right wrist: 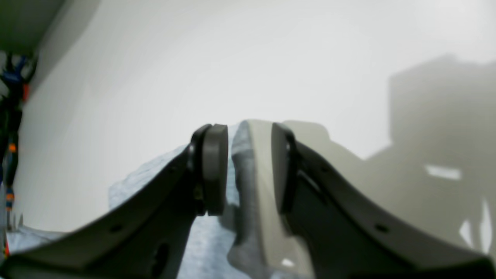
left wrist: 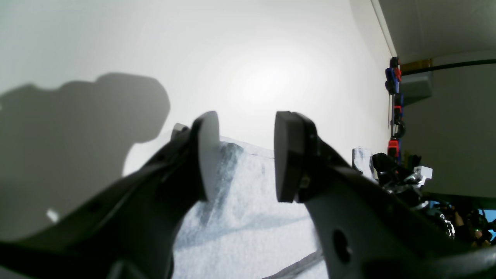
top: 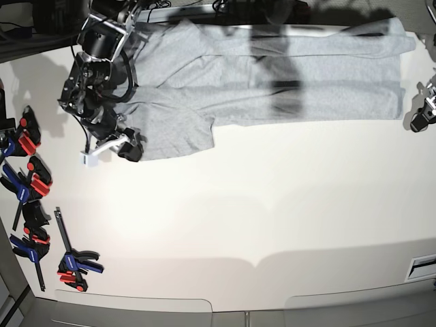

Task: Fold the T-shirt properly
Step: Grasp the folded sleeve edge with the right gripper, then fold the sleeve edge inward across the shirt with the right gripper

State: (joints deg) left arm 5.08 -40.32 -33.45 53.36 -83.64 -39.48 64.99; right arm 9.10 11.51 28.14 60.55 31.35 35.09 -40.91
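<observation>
**Two arms, one long grey shirt**

Two robot arms work at a big white table (top: 225,225). The large light grey cotton T-shirt (top: 272,75) lies along the far edge of the table. It looks folded into a long band that runs from side to side, and one flap of it hangs down toward the near side at one end.

The right gripper (top: 126,146) is at the corner of that flap. In the right wrist view, its fingers (right wrist: 215,166) are part open with grey cloth between them. So the right gripper (right wrist: 244,168) seems to be around the shirt's corner but not yet pinching it, as a small gap shows.

The left gripper (top: 424,114) is at the other end of the band, just past the edge of the cloth. In the left wrist view, its fingers (left wrist: 288,155) are part open and hold nothing. The shirt (left wrist: 248,217) lies just ahead of and below the left gripper (left wrist: 242,155).

The long way of the shirt goes from one arm to the other. Each arm is near its own end. I think the next fold has to bring the ends or the flap over the middle. The right arm is the one about to grip cloth, so it is nearer to doing that. The left arm would first have to reach in and grab its end.

Some red, blue and black clamps (top: 30,184) lie on the table near the right arm, well apart from the shirt.
</observation>
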